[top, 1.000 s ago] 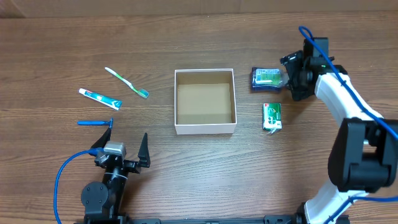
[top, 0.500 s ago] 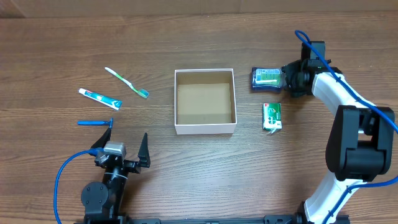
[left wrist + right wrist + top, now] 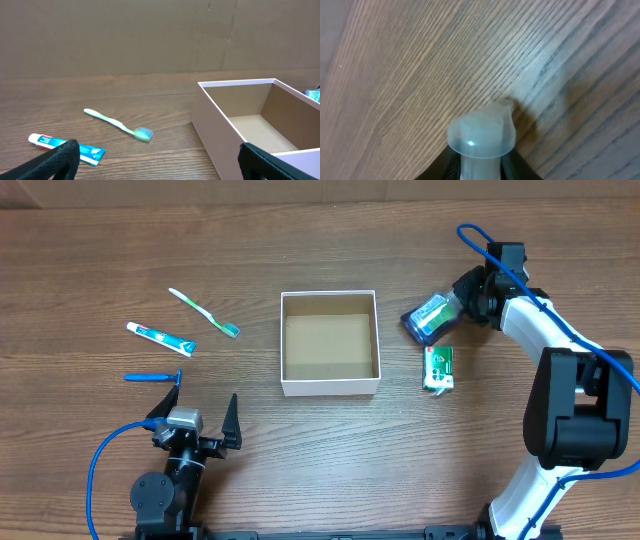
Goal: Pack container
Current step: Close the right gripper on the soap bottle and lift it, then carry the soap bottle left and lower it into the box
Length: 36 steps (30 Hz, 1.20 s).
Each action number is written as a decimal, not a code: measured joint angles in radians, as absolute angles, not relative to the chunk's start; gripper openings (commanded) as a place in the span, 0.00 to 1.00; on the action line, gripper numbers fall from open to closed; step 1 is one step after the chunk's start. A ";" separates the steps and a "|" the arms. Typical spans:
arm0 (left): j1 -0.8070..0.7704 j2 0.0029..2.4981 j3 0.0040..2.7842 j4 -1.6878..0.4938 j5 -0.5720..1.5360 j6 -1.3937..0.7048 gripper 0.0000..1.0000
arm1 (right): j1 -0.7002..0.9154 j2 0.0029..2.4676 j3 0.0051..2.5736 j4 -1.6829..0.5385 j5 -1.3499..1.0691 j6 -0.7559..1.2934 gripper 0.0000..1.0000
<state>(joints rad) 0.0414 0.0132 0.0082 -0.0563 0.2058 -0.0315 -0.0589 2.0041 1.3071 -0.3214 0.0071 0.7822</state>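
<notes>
white walls and a brown inside mark the shallow square container.

My wooden table, viewed from overhead.
At left I see a toothbrush, a toothpaste tube and a blue razor. The container sits mid-frame, with a green-and-white carton to its right. I can't tell whether the tilted blue packet touches the wood.

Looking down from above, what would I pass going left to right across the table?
Toothpaste tube → toothbrush → container → blue packet.
</notes>
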 measured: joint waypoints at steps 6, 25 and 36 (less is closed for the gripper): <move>0.041 0.013 0.008 -0.056 0.206 -0.031 1.00 | -0.059 2.005 1.307 -0.316 0.036 0.686 0.49; 0.041 0.013 0.008 -0.056 0.206 -0.031 1.00 | -0.059 2.059 1.307 -0.259 0.040 0.654 0.16; 0.041 0.013 0.008 -0.056 0.206 -0.031 1.00 | -0.059 2.068 1.307 -0.260 0.015 0.654 0.22</move>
<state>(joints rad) 0.0414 0.0132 0.0082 -0.0563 0.2058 -0.0315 -0.0589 2.0682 1.3071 -0.2604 0.0154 0.6537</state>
